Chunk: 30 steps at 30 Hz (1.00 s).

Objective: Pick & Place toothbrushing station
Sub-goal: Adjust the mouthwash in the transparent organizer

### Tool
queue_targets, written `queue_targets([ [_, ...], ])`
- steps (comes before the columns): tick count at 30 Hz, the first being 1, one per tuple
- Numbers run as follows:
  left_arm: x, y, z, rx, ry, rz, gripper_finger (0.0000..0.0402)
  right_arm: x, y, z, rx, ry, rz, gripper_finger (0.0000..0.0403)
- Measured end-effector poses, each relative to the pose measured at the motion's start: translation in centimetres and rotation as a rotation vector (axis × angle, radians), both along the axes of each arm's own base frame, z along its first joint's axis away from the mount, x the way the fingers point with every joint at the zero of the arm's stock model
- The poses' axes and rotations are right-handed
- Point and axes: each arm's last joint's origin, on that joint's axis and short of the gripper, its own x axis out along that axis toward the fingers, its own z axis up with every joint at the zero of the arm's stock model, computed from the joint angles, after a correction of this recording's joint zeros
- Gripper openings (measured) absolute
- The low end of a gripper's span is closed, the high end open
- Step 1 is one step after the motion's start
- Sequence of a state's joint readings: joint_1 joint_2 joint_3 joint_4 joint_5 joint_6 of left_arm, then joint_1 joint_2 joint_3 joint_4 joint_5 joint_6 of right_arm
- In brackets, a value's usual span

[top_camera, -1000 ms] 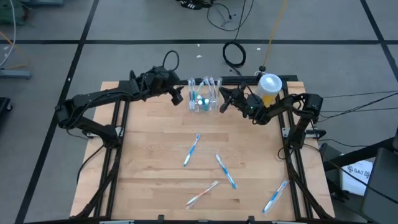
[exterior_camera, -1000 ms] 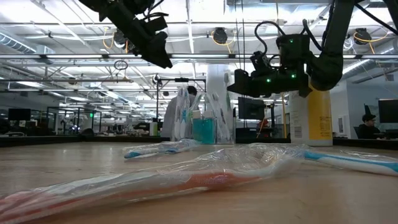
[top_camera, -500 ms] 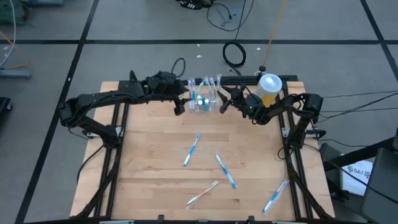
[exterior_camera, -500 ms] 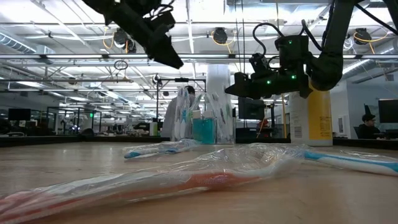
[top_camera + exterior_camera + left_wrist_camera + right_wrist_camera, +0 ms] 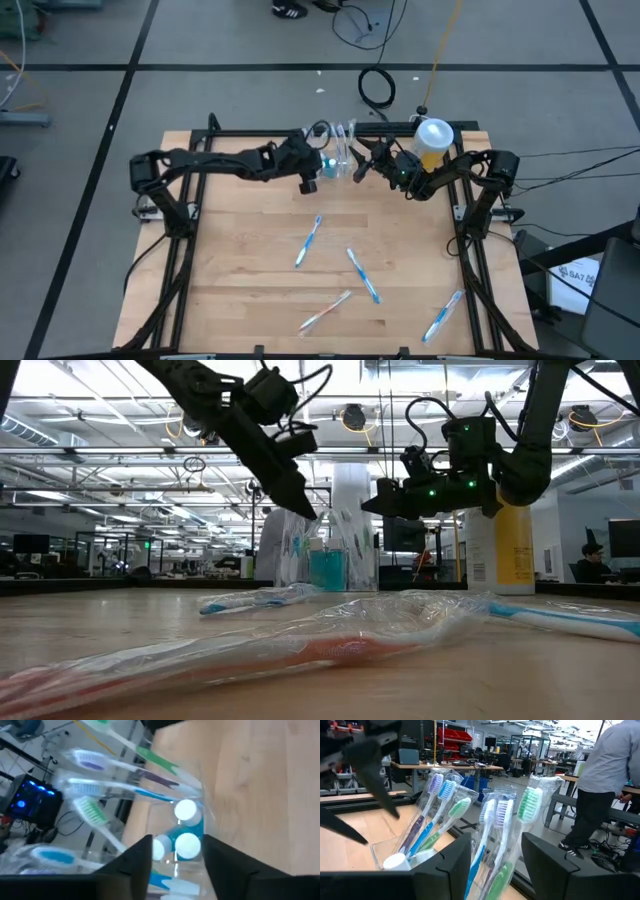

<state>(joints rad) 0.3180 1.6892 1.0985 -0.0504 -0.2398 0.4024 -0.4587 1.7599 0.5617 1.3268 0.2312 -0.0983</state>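
Observation:
The toothbrushing station [image 5: 338, 160], a clear plastic holder with a teal insert and several wrapped toothbrushes upright in it, stands on its base near the table's far edge. It also shows in the low view [image 5: 326, 565]. My left gripper [image 5: 312, 173] is open just left of and above it, slanting down at it [image 5: 304, 510]. In the left wrist view the holder [image 5: 187, 827] lies ahead between the fingers [image 5: 175, 857]. My right gripper [image 5: 359, 168] is open and hovers to the holder's right [image 5: 373, 503], facing the brushes [image 5: 492, 860].
A yellow canister with a white lid [image 5: 433, 137] stands at the far right behind my right arm. Several wrapped toothbrushes lie loose on the wood: one [image 5: 308, 241], another [image 5: 363, 274], a reddish one [image 5: 325, 311] and one near the right edge [image 5: 442, 316]. A person [image 5: 612, 780] stands beyond the table.
My left gripper has moved toward the table's right edge and down, from left of the holder to close above its left side. My right gripper and the holder have stayed in place.

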Motion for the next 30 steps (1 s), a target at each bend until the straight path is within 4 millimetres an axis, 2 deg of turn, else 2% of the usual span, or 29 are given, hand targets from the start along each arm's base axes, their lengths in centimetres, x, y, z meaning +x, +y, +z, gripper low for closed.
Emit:
queue_targets([
  [3,0.2,0.0,-0.7,0.008,0.030,-0.028,0.0125,0.0,0.0,0.0,0.000,0.000,0.000,0.0168],
  [10,0.3,0.0,-0.8,-0.009,0.034,-0.061,0.0011,0.0,0.0,0.0,-0.002,-0.003,-0.001,0.0167],
  [16,0.3,-0.3,-1.3,-0.106,0.040,-0.205,0.0015,0.0,0.0,0.1,-0.003,-0.007,0.000,0.0167],
  [25,0.2,-0.2,-1.3,-0.109,0.037,-0.195,0.0008,0.0,0.0,0.1,0.002,-0.011,0.000,0.0167],
  [30,0.8,0.2,-2.9,-0.108,0.073,-0.195,0.0005,0.0,0.0,0.1,0.002,-0.012,0.000,0.0167],
])
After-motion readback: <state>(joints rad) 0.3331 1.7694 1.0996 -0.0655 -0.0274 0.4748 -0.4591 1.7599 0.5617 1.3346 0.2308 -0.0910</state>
